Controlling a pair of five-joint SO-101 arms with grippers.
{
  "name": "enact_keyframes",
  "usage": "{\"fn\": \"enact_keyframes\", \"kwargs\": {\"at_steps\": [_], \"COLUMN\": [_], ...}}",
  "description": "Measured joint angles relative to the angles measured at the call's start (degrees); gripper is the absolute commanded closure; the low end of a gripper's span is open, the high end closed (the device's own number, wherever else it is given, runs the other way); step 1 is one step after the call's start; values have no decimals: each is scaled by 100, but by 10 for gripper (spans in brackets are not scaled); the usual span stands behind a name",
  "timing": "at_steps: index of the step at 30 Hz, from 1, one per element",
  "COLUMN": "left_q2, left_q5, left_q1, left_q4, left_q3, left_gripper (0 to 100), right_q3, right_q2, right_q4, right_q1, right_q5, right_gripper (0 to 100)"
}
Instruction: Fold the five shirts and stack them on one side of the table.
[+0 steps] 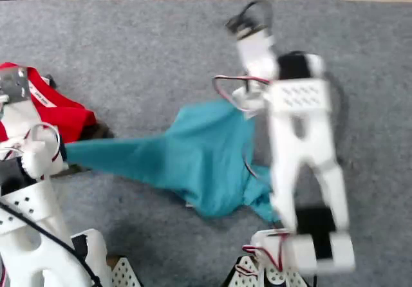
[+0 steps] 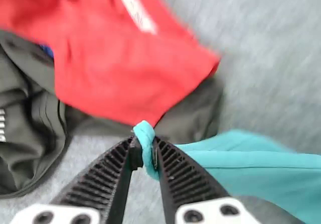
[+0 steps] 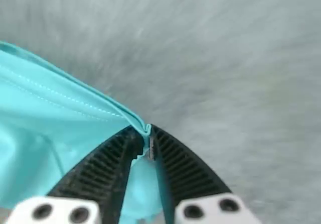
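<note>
Teal shirt [image 1: 199,158] lies on the grey table [image 1: 129,42], drawn out between both arms — its long axis runs across the table from the pile at the left edge toward the middle. The left fingers [image 2: 131,151] are clamped on one narrow tip of it, just beside the red shirt [image 2: 115,58] that lies over a dark shirt [image 2: 30,133]. The right fingers [image 3: 131,141] pinch a stitched hem at the wider end. The bulk sags crumpled nearer the right arm — spreading it flat likely depends on drawing the two held ends apart along that axis.
</note>
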Motion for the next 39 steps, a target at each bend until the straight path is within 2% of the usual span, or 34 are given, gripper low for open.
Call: {"fn": "enact_keyframes", "kwargs": {"at_steps": [4, 8, 14, 19, 22, 26, 32, 36, 39], "left_q2": [0, 0, 404, 844, 800, 334, -571, -721, -721], "left_q5": [114, 149, 571, 756, 747, 651, 519, 519, 519], "left_q1": [334, 703, 905, 914, 897, 897, 897, 897, 897], "left_q4": [237, 554, 993, 1723, 1864, 1899, 1899, 1829, 1204], "left_q3": [-809, -1829, -3842, -5934, -6716, -6831, -6259, -5468, -4510], "left_gripper": [971, 971, 971, 971, 971, 971, 971, 971, 971], "right_q3": [-721, -1741, -3569, -4730, -5152, -5556, -5785, -5213, -4466], "right_q2": [-1345, -2092, -2338, -2444, -2444, -2444, -2453, -2453, -2277], "right_q4": [0, -211, -923, -1600, -1952, -2224, -2259, -2259, -2259], "right_q1": [510, 1073, 1705, 1855, 1873, 1873, 1873, 1873, 1873], "right_q5": [0, 0, 0, 0, 299, 853, 1407, 1556, 1609], "right_gripper": [985, 985, 985, 985, 985, 985, 985, 985, 985]}}
